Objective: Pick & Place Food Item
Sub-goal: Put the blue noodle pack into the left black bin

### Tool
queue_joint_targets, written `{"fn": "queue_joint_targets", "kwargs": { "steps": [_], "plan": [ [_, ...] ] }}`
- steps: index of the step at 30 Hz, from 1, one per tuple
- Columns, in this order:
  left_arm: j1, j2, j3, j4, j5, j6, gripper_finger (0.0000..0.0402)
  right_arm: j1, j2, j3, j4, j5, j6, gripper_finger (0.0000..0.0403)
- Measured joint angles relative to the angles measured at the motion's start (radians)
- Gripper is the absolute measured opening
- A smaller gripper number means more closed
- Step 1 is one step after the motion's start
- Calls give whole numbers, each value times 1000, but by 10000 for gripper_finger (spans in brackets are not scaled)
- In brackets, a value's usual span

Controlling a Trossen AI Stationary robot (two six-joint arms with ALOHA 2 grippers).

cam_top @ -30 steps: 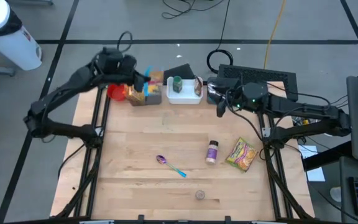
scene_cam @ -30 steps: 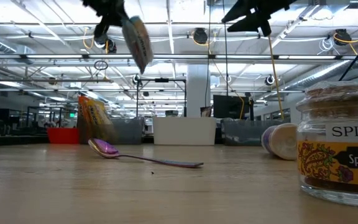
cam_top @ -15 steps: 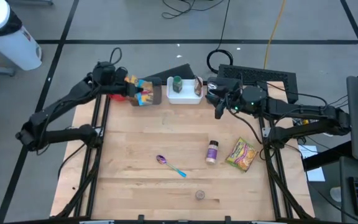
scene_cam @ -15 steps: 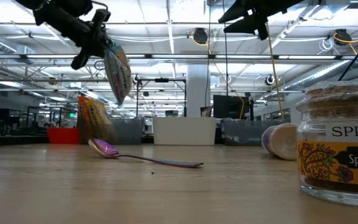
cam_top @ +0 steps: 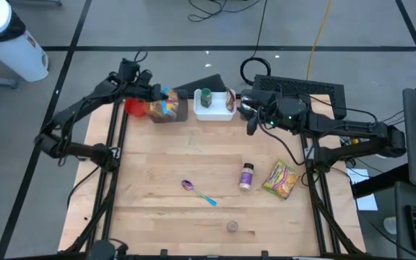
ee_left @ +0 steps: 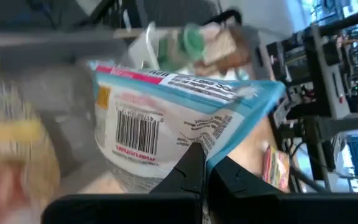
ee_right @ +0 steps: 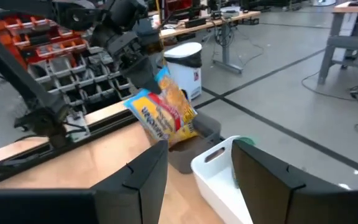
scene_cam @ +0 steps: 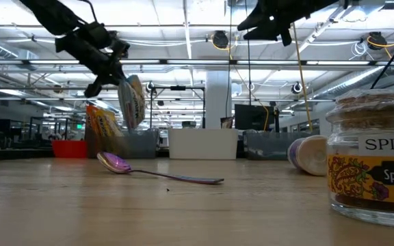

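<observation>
My left gripper is shut on a white, blue-edged food packet with a barcode. It holds the packet just above the grey bin at the table's far edge. The packet hangs in the air in the low view. A yellow packet stands in that bin. My right gripper hovers open over the far right of the table, near the white bin, with nothing between its fingers. My left gripper pinches the packet's blue sealed edge between its two fingers. The fingers slant down at it from above. The packet hangs below them, tilted, clear of the bin and the table.
A red bowl sits left of the grey bin; the white bin holds a green-lidded jar. On the table lie a purple spoon, a spice jar, a yellow snack packet and a small jar.
My left gripper has sunk toward the grey bin with the packet, shifting a little toward the table's left edge and rolling its wrist. The packet hangs lower now, still clear of the bin.
</observation>
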Motion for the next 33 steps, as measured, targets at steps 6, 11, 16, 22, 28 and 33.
{"fn": "queue_joint_targets", "kwargs": {
  "steps": [6,11,16,22,28,33],
  "plan": [
    [41,117,168,-89,0,56,1,-78,0,0,-1,-137,-10,171],
    [79,214,284,-283,-1,169,1,-114,0,0,-8,-208,-2,171],
    [104,248,295,-320,-2,197,1,-117,0,0,-7,-209,0,171],
    [107,276,293,-348,-1,230,1,-117,0,0,-8,-209,0,171],
    [100,325,293,-352,0,237,1,-117,0,1,-8,-209,6,171],
    [95,364,292,-354,-1,253,1,-117,0,1,-8,-209,9,171]
  ]
}}
